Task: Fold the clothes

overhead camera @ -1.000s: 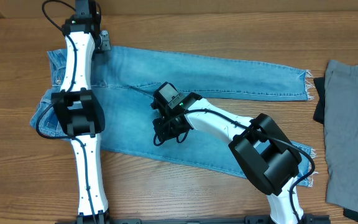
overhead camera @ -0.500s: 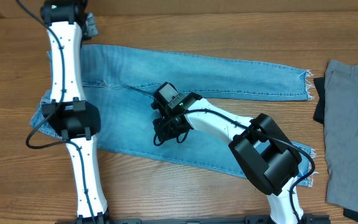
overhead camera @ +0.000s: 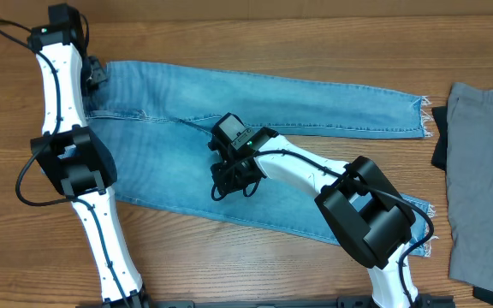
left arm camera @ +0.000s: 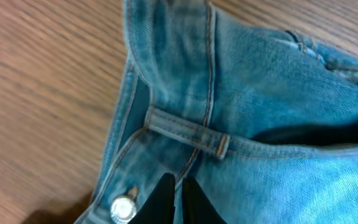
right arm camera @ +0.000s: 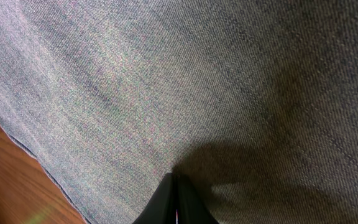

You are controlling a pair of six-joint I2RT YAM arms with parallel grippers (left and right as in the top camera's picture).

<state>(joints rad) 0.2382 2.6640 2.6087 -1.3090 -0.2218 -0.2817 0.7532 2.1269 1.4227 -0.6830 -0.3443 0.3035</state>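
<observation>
Presently the jeans (overhead camera: 315, 94) lie with their waist end below the narrowed, empty left hand (left arm camera: 169, 198); their length runs rightward from it, under the closed right hand (overhead camera: 228, 178).

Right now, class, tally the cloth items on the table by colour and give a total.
Blue jeans: 1
Grey cloth: 1
Black cloth: 1
Total: 3
</observation>
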